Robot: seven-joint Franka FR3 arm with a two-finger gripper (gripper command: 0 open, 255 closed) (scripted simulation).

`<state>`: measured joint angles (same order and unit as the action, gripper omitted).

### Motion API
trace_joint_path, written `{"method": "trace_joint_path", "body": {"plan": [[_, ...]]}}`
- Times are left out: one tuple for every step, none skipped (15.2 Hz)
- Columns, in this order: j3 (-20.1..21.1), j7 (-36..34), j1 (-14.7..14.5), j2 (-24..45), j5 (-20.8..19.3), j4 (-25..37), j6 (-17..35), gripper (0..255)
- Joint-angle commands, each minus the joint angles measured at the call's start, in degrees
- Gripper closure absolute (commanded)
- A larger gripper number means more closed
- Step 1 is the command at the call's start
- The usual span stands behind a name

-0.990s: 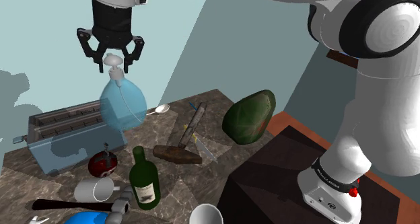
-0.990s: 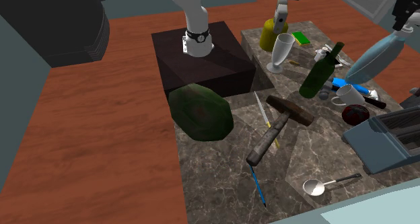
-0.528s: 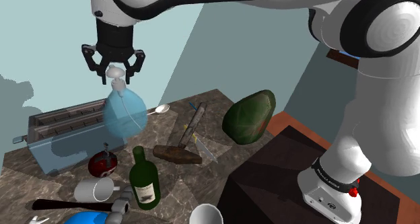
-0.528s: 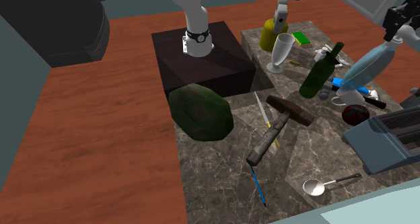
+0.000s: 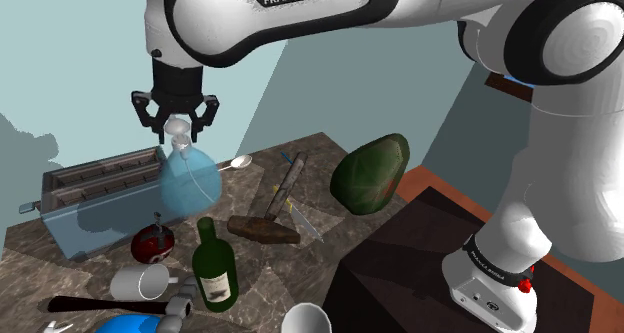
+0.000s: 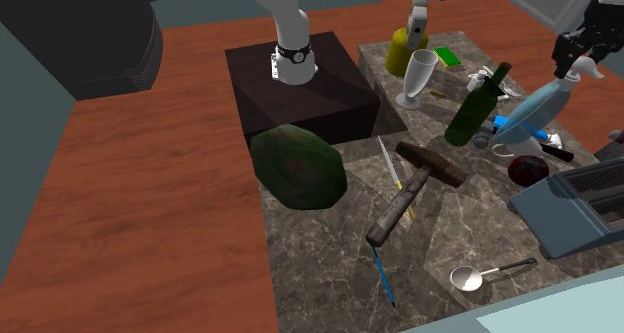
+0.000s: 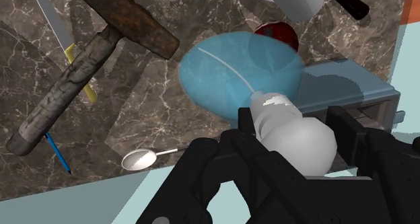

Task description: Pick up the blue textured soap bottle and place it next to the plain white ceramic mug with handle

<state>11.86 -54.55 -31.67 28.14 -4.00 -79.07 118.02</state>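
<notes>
I'm watching the soap bottle (image 5: 190,181), a see-through blue one with a round body and a white pump. It's hanging by that pump from the gripper (image 5: 177,131). The fingers are clamping narrow on the pump head from both sides, and the wrist view is showing the white top wedged between them.

The blue body is dangling under the hand over the marble counter (image 5: 320,146). I can't tell whether its base is touching the stone. In the shoulder view it's overlapping the near end of the toaster (image 5: 95,196). Through the blue in the wrist view I'm seeing part of a dark red round thing (image 7: 276,34), which is lying just beside the toaster.

The mug (image 5: 140,281) is lying on its side, white, just past the red thing from the toaster. In the second exterior view the soap bottle (image 6: 530,111) is slanting down from the gripper (image 6: 578,56) towards the mug's spot.

A green wine bottle (image 5: 213,266) is standing just beside the mug. A hammer (image 5: 265,228) is lying flat nearer the middle of the counter. A spoon (image 7: 145,157) is lying on its own close to the counter's edge. A big dark green lump (image 5: 370,171) is resting at the counter's edge, near the stand (image 6: 300,96).
</notes>
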Motion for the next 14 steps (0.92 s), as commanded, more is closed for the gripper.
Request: {"method": "trace_joint_path", "body": {"plan": [[-0.05, -0.02, 0.01, 0.4, -0.08, -0.85, 1.33, 255], [-0.08, -0.03, 0.02, 0.52, -0.12, -1.43, 2.03, 255], [-0.1, -0.05, 0.03, 0.67, -0.15, -1.99, 2.73, 255], [-0.12, -0.06, 0.04, 0.82, -0.19, -2.53, 3.42, 255], [-0.15, -0.08, 0.05, 0.98, -0.23, -3.05, 4.1, 255], [-0.18, -0.09, 0.06, 1.16, -0.27, -3.55, 4.77, 255], [-0.2, -0.11, 0.06, 1.35, -0.32, -4.03, 5.44, 255], [-0.23, -0.13, 0.06, 1.55, -0.36, -4.5, 6.11, 255], [-0.27, -0.15, 0.06, 1.77, -0.41, -4.95, 6.77, 255], [-0.3, -0.17, 0.05, 1.99, -0.47, -5.38, 7.42, 255], [-0.33, -0.19, 0.05, 2.23, -0.52, -5.79, 8.07, 255], [-0.37, -0.22, 0.04, 2.47, -0.58, -6.19, 8.71, 255], [-0.41, -0.24, 0.03, 2.73, -0.63, -6.57, 9.34, 255], [-0.44, -0.26, 0.02, 2.98, -0.69, -6.97, 9.98, 255]]}}
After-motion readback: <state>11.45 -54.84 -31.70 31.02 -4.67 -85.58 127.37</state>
